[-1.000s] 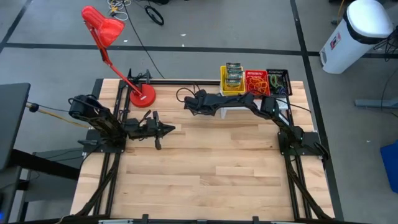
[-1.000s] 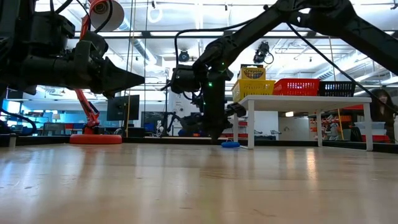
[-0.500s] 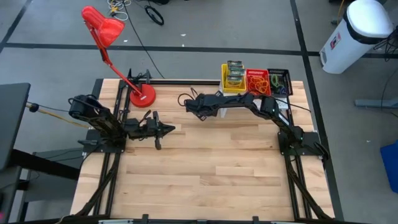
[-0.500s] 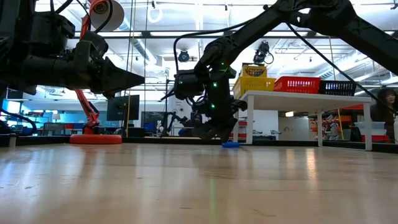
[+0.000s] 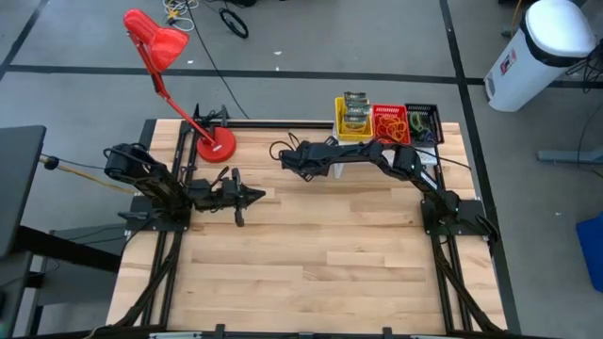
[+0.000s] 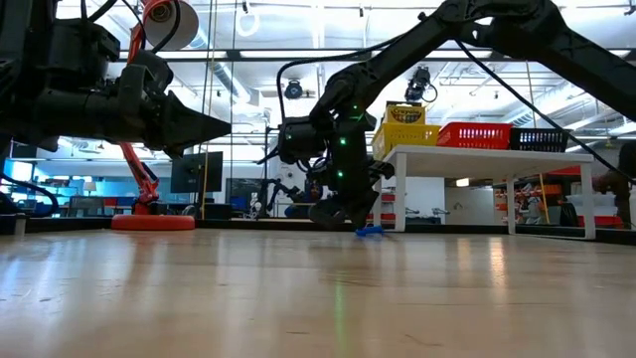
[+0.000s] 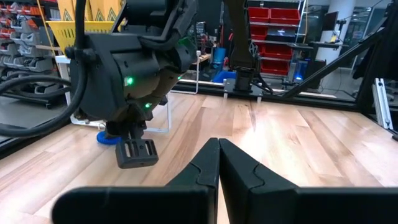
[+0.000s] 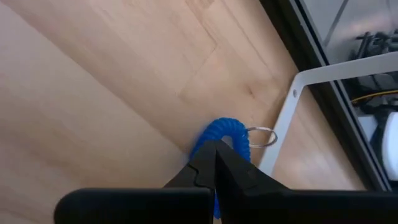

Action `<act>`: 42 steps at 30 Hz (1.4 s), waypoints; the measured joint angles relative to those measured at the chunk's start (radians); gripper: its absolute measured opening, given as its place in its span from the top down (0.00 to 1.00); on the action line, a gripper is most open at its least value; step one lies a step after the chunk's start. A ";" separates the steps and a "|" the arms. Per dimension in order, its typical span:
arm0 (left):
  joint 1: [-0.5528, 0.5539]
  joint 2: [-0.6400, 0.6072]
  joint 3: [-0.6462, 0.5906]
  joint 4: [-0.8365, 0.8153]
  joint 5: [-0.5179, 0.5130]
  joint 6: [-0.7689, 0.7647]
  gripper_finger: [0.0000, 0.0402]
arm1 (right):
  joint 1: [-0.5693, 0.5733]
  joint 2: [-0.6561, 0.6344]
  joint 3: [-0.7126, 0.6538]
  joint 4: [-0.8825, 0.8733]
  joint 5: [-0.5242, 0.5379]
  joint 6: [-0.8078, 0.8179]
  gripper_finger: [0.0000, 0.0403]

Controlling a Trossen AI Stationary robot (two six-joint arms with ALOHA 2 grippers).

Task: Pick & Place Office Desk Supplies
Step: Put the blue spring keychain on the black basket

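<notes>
A blue coiled band (image 8: 229, 132) with a small metal ring (image 8: 261, 137) lies on the wooden table beside a leg of the white stand (image 8: 287, 118). My right gripper (image 8: 215, 145) slants down on it, shut; the band also shows in the low view (image 6: 370, 231). On the stand sit a yellow basket (image 5: 352, 122) with crayon boxes, a red basket (image 5: 388, 124) with coloured bands and a black basket (image 5: 422, 122). My left gripper (image 5: 259, 196) waits shut and level at the table's left, holding nothing. My right gripper has its shut fingertips on the near edge of the blue coiled band (image 8: 211, 138), coming slanting down from the table's right. A strip of blue shows between the fingers. The band rests on the table (image 6: 370, 231); the fingers hide the spot itself.
A red desk lamp stands with its round base (image 5: 216, 146) at the far left of the table. The white stand (image 6: 487, 154) takes up the far right. Bare wood (image 5: 320, 254) stretches across the middle and near side.
My right gripper has rolled about its own axis and tipped a little lower over the blue coiled band, staying at nearly the same spot. The band has stayed on the table by the stand's leg.
</notes>
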 joint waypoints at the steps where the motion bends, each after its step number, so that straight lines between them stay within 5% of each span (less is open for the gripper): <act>1: 0.000 0.000 0.000 0.000 0.001 0.000 0.97 | -0.001 0.002 0.000 0.000 0.003 0.000 0.99; 25: 0.000 0.000 0.000 -0.003 0.012 0.000 0.97 | 0.087 -0.053 -0.002 0.137 -0.106 -0.075 0.99; 42: 0.000 0.000 0.000 -0.003 0.051 -0.026 0.97 | -0.033 -0.070 -0.002 0.182 -0.336 -0.085 0.58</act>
